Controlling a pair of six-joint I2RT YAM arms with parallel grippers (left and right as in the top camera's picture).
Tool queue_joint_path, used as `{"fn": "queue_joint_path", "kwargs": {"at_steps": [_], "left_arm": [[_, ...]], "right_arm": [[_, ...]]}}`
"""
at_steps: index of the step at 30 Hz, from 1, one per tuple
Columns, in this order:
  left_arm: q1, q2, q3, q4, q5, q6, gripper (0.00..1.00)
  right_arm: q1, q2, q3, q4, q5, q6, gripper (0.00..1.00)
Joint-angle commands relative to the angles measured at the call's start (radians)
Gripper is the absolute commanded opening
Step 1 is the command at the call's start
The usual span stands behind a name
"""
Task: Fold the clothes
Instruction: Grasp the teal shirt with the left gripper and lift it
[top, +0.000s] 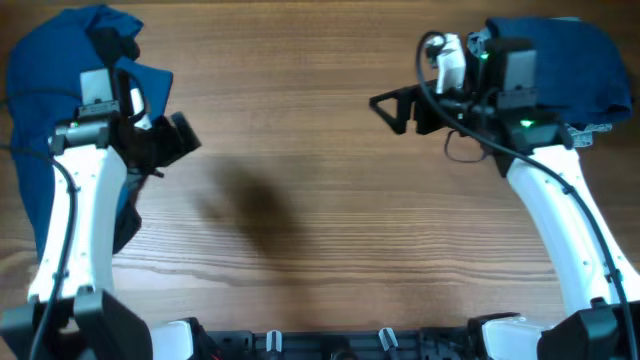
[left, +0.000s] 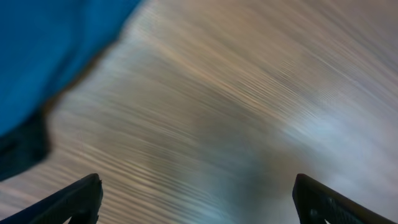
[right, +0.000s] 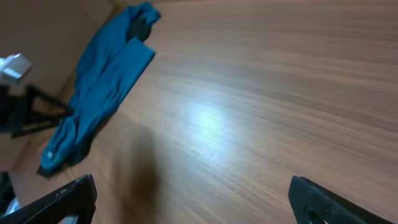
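Black fingers (left: 74, 199) spread wide on both sides, holding nothing.

My left gripper (top: 180, 140) and my right gripper (top: 392, 108) hung over the wooden table (top: 340, 270), far apart at the tips and empty. The blue left cloth (top: 35, 110) lay bunched under my left arm (top: 80, 220), and the blue right cloth (top: 590, 60) sat behind my right arm (top: 560, 220). I feared a grab would catch only the top layer and bunch it up more.
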Motion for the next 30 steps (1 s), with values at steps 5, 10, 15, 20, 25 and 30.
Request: {"fn": "queue_joint_path", "kwargs": {"at_steps": [5,10,15,20,25,30], "left_arm": [[0.051,0.200,0.014,0.162,-0.235,-0.069,0.99],[0.051,0.331,0.014,0.249,-0.384,-0.069,1.00],[0.051,0.414,0.014,0.330,-0.418,-0.068,1.00],[0.051,0.480,0.014,0.342,-0.465,-0.069,0.94],[0.051,0.488,0.014,0.352,-0.464,-0.069,0.12],[0.050,0.434,0.051,0.319,-0.406,-0.068,0.04]], "right_arm": [[0.164,0.144,0.026,0.113,0.043,0.013,0.95],[0.167,0.227,0.026,0.119,0.043,0.023,0.95],[0.167,0.235,0.026,0.121,0.043,0.022,0.95],[0.167,0.235,0.026,0.119,0.043,0.023,0.94],[0.167,0.235,0.026,0.119,0.043,0.023,0.91],[0.167,0.235,0.026,0.140,0.044,0.022,0.90]]}}
